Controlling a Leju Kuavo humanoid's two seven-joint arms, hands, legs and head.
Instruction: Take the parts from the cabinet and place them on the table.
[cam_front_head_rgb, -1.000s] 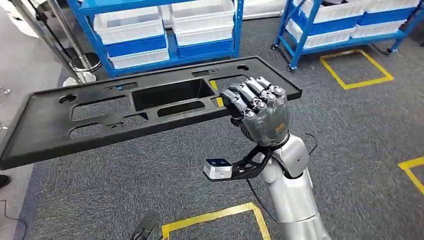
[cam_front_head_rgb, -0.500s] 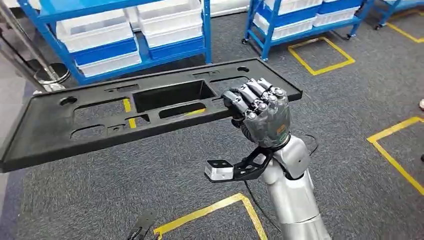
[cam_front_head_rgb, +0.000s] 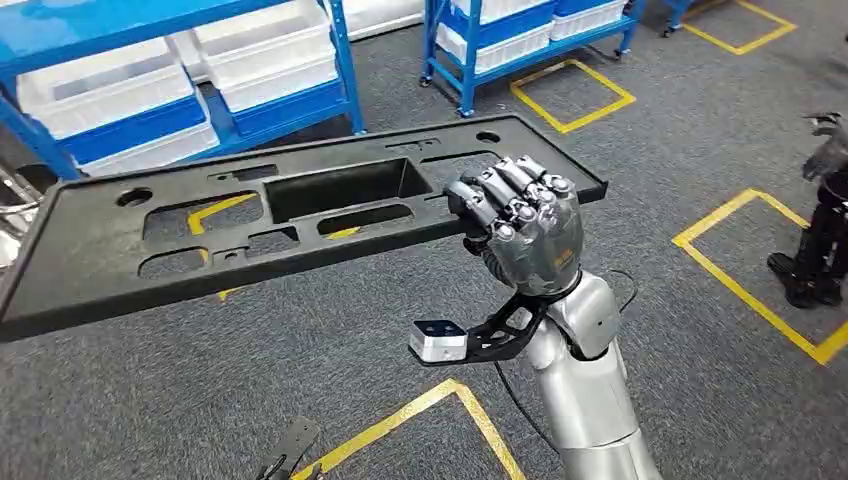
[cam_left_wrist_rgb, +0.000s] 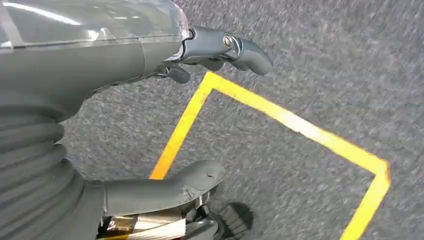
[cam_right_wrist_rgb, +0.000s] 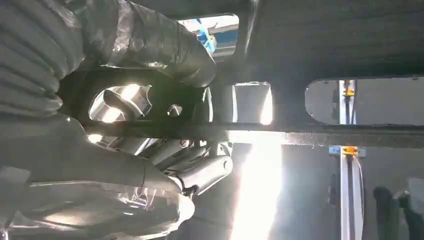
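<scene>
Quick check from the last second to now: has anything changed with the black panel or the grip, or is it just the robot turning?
The whole floor scene has shifted: the blue shelving racks and yellow floor tape slid left across the head view, so the camera turned, not the things. The right hand keeps gripping the long black plastic panel with cut-outs at the same spot, held level. The left hand still hangs over the carpet, holding nothing.
</scene>
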